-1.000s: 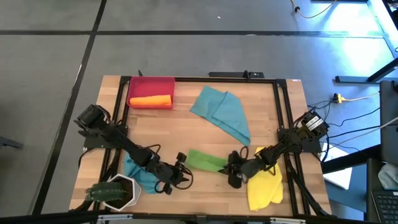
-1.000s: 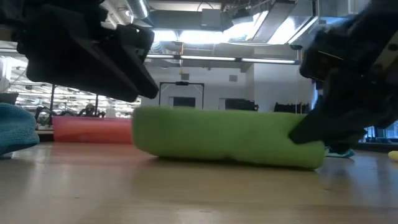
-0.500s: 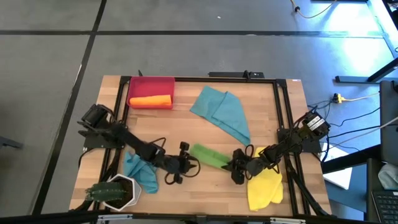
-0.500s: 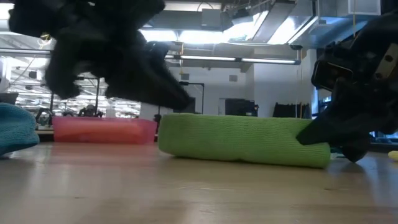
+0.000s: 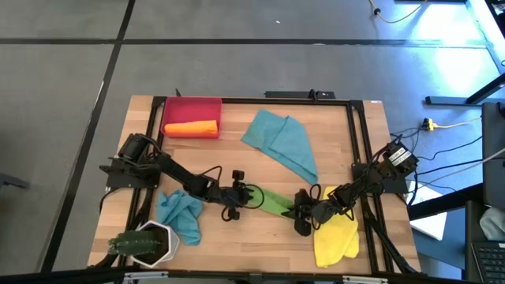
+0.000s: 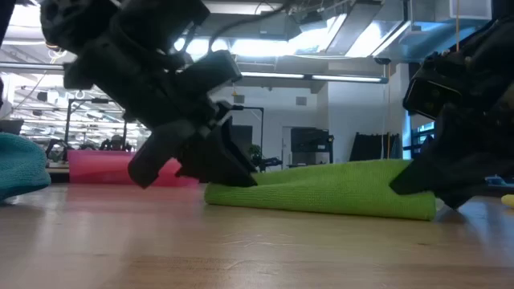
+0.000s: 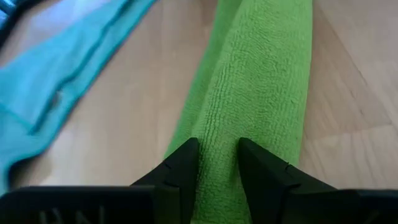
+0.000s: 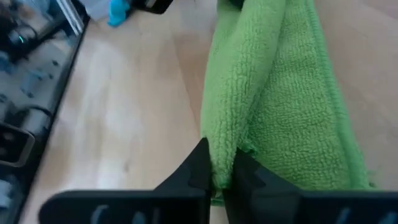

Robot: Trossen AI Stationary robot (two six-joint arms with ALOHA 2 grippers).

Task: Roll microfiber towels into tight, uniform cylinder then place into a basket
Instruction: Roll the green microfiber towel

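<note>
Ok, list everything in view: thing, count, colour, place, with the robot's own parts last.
Green towel: one, rolled, table front centre, held at its right end.
Orange towel: one, rolled, inside the basket.
Basket: one, red, back left.
Teal towels: two; one spread back centre, one crumpled front left.
Yellow towel: one, front right.
Plant pot: one, white, front left corner.
Left gripper: part open at the green towel's left end.
Right gripper: pinching its other end.

arms: black, jointed | cables: black, looped | jaws: dark, angular
</note>
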